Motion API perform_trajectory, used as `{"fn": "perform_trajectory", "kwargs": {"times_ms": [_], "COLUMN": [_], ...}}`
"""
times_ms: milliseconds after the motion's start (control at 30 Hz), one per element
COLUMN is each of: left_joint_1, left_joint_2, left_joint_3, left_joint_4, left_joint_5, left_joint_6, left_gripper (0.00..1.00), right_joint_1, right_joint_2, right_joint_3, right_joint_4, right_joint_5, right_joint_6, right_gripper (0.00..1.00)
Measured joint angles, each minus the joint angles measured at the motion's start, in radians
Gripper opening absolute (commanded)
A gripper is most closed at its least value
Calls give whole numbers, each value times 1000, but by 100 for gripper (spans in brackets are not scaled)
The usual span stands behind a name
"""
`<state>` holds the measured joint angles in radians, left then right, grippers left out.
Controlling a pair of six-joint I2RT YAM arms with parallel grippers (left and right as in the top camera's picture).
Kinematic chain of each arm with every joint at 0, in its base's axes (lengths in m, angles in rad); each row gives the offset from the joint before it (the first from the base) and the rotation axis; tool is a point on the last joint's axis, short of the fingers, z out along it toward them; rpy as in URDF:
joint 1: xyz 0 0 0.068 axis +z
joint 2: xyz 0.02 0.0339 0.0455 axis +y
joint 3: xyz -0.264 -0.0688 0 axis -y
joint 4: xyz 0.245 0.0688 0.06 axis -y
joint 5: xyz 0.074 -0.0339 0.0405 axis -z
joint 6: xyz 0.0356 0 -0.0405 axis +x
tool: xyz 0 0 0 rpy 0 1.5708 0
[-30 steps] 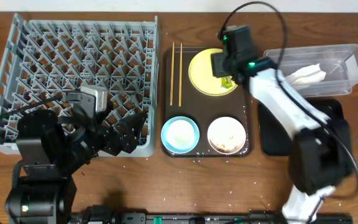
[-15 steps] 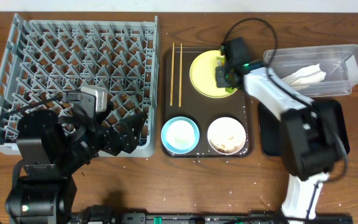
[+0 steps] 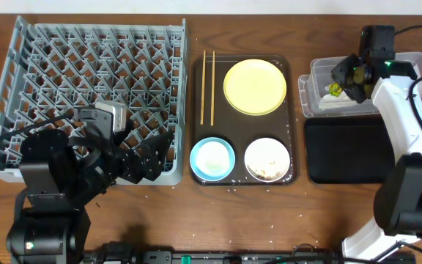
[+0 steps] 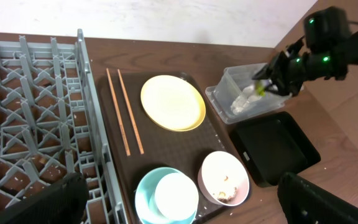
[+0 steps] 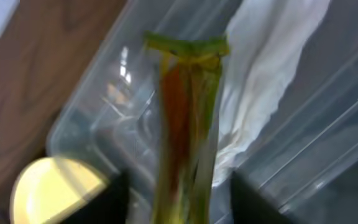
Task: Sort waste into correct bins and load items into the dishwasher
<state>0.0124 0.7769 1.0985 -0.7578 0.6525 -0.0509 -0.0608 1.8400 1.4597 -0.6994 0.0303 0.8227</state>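
Pinched between the half-open jaws of the right gripper [image 3: 338,86]: the yellow-green-orange wrapper [image 5: 188,124]. Held over the left end of the clear tub [image 3: 410,67], above its inside; touching the tub or not, impossible to tell. Long axis running straight away from the wrist camera, crimped green end farthest out, orange stripe down the middle. From overhead, only a small yellow-green blob at the fingertips, direction unreadable there. Just beside it in the tub, the crumpled white napkin [image 5: 263,81]. Next to the tub, on the robot's side, the black tray [image 3: 343,150]. Clear from overhead: left gripper [image 3: 134,158] with fingers [image 4: 42,202] spread wide, holding nothing, by the near corner of the grey rack [image 3: 86,81]. There too, pale-yellow plate [image 4: 173,102] and two chopsticks [image 4: 123,112] side by side on the brown serving tray [image 4: 185,149].
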Motion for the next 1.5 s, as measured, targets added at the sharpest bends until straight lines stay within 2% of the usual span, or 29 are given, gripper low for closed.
{"fn": "perform_trajectory", "kwargs": {"times_ms": [133, 200, 333, 400, 500, 633, 733, 767, 900, 933, 967, 1167, 1333, 1467, 1500], "left_joint_1": [0, 0, 0, 0, 0, 0, 0, 0, 0, 0, 0, 0, 0, 0, 1], "left_joint_2": [0, 0, 0, 1, 19, 82, 97, 93, 88, 88, 88, 88, 104, 158, 174], "left_joint_3": [0, 0, 0, 0, 3, 3, 3, 3, 3, 3, 3, 3, 3, 3, 3], "left_joint_4": [0, 0, -5, -14, -80, -179, -180, -180, -181, -181, -182, -177, -134, -78, -51], "left_joint_5": [0, 0, 0, 0, -81, -306, -349, -345, -337, -337, -337, -329, -215, -43, 10], "left_joint_6": [0, 0, 0, 6, -19, -93, -114, -117, -132, -133, -133, -172, -202, -215, -215], "left_gripper": [98, 98, 98, 98, 98, 98, 98, 98, 98, 98, 98, 98, 98, 98, 98], "right_joint_1": [0, 0, 47, 140, 314, 539, 639, 664, 764, 774, 780, 751, 609, 413, 362], "right_joint_2": [-33, -68, -225, -254, -229, -196, -164, -152, -42, -15, 10, 0, -116, -236, -255], "right_joint_3": [-2, -3, -2, 3, -6, -56, -84, -93, -130, -132, -134, -131, -99, -63, -61], "right_joint_4": [-7, -10, -56, -143, -229, -232, -224, -214, -161, -143, -126, -169, -144, -34, 5], "right_joint_5": [-43, -93, -359, -485, -536, -473, -397, -369, -208, -187, -173, -193, -311, -591, -745], "right_joint_6": [-15, -69, -354, -508, -645, -704, -706, -704, -660, -643, -640, -632, -696, -758, -779], "right_gripper": [57, 57, 57, 55, 54, 52, 51, 49, 21, 4, 1, 1, 1, 3, 3]}}
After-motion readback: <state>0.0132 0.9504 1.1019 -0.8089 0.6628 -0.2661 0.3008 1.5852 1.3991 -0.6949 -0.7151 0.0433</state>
